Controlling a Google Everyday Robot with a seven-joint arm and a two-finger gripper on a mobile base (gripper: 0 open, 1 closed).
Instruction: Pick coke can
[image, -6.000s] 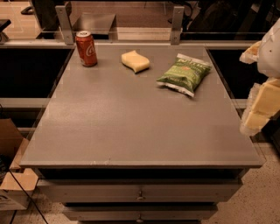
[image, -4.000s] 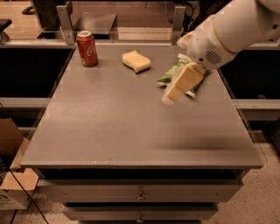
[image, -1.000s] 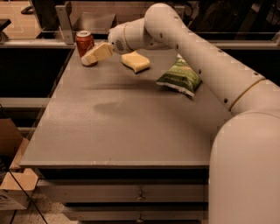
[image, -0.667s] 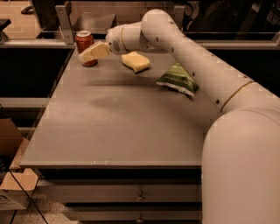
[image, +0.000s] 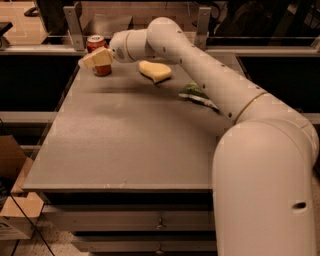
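Directly in front of the coke can (image: 95, 42) hangs the pincer (image: 95, 58); it grips nothing. Right of the can lies a yellow sponge (image: 155, 71).

No text is legible, even on the coke can (image: 96, 42) behind the hand (image: 93, 59).

Matt table (image: 125, 145), smooth end effector (image: 85, 61) at can (image: 95, 43)

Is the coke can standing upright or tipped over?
Upright: the coke can shows its silver top upward, base on the table; the gripper covers its middle.
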